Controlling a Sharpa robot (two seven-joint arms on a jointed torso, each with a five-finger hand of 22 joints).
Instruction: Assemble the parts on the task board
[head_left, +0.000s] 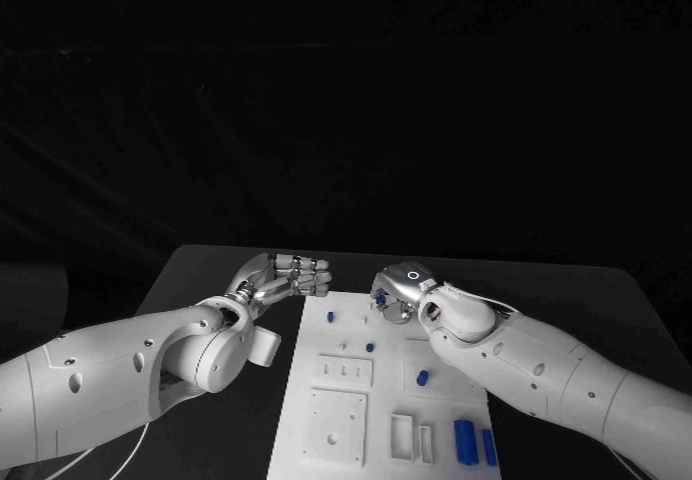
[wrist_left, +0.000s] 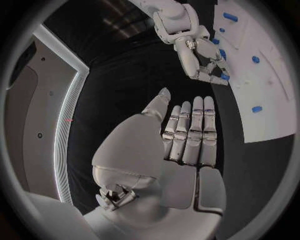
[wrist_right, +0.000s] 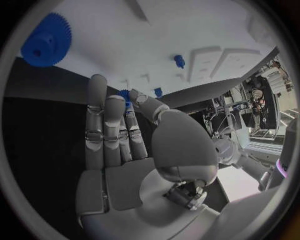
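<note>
The white task board (head_left: 335, 455) lies in the middle of the black table. My right hand (head_left: 408, 296) hovers over the board's far end and pinches a small blue part (wrist_right: 125, 95) between thumb and fingertips; the same part (wrist_left: 224, 76) shows at its fingertips in the left wrist view. My left hand (head_left: 284, 276) hangs just off the board's far left corner, fingers straight and side by side (wrist_left: 190, 135), holding nothing. Small blue pegs (head_left: 330, 316) (head_left: 369, 347) (head_left: 423, 378) stand on the board. A blue gear (wrist_right: 47, 40) lies on the board ahead of the right hand.
Two longer blue pieces (head_left: 464, 440) (head_left: 489, 447) lie at the board's near right. White blocks with recesses (head_left: 336, 427) (head_left: 345, 370) sit on its near left. Black table surface (head_left: 606, 300) spreads on both sides of the board.
</note>
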